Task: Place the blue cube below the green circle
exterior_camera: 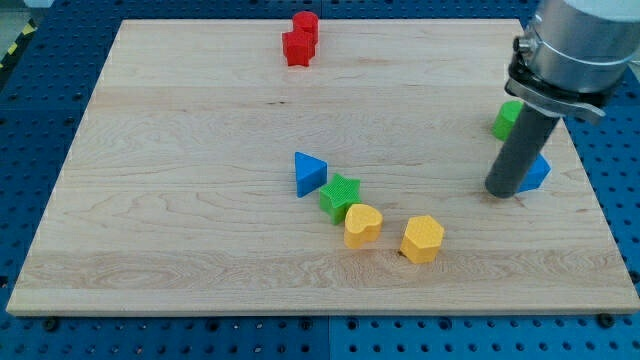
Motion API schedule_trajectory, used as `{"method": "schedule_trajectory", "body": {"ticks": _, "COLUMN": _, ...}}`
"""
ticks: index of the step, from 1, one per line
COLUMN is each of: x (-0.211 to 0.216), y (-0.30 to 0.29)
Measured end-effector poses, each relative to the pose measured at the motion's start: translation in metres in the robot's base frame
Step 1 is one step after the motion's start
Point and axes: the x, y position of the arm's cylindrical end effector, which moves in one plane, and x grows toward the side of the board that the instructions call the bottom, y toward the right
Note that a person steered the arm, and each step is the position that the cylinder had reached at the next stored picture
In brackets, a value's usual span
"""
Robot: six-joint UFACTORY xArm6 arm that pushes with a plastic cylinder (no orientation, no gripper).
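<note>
The blue cube (538,173) lies near the view's right edge of the wooden board, partly hidden behind my rod. The green circle (506,120) sits just above it toward the view's top, also partly hidden by the rod. My tip (503,190) rests on the board, touching or almost touching the blue cube's left side and below the green circle.
A blue triangle (309,173), a green star (341,194), a yellow heart (362,225) and a yellow hexagon (422,239) cluster in the board's middle. Two red blocks (299,41) sit at the view's top. The board's right edge (590,190) is close to the cube.
</note>
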Motion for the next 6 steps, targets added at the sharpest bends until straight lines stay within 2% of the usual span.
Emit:
{"method": "schedule_trajectory", "body": {"ticks": 2, "x": 0.023, "y": 0.049}}
{"method": "schedule_trajectory", "body": {"ticks": 3, "x": 0.024, "y": 0.049}}
{"method": "schedule_trajectory", "body": {"ticks": 6, "x": -0.018, "y": 0.049}}
